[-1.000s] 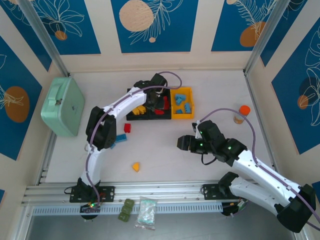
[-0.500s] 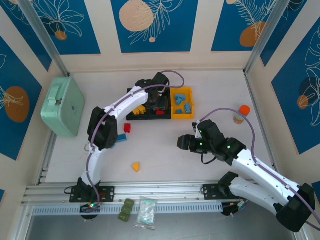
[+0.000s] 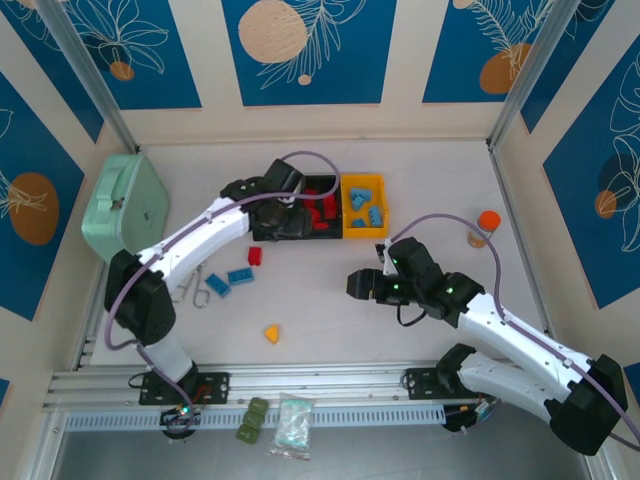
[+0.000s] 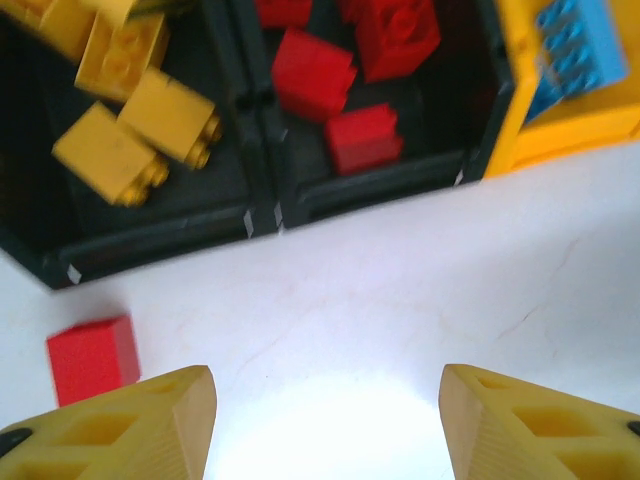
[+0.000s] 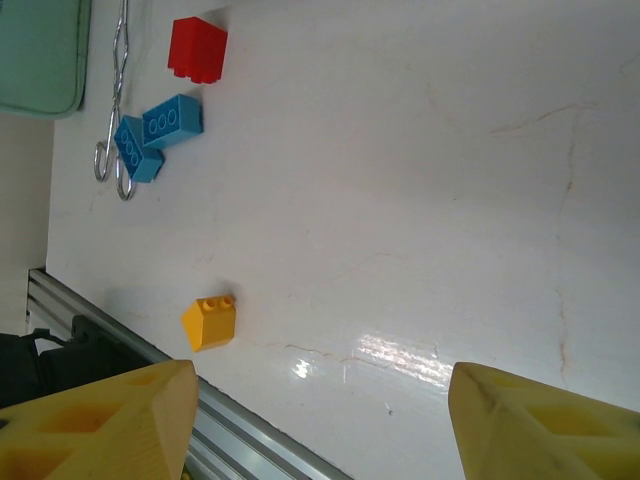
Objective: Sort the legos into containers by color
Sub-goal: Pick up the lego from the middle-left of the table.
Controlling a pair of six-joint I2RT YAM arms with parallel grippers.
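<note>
Top external: white table [image 3: 330, 300] ringed by blue leaf-print walls [image 3: 305, 50]; left fingers [image 4: 120, 430] and right fingers [image 5: 100, 420] wide, apparently empty.

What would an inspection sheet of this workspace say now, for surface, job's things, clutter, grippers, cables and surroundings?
Surface: white table, faint scratches and glare.
Job's things: sorted yellow bricks in left black bin; sorted red bricks in middle black bin; sorted blue bricks in yellow bin. Loose on the table: red brick, two loose blue bricks, yellow brick.
Clutter: metal tool by the loose blue bricks; mint case; orange-capped bottle; olive blocks and clear bag past the near rail.
Grippers: left gripper open, empty, just before the bins; right gripper open, empty.
Cables: left purple cable, right purple cable; no snag seen.
Surroundings: blue patterned wall panels.
</note>
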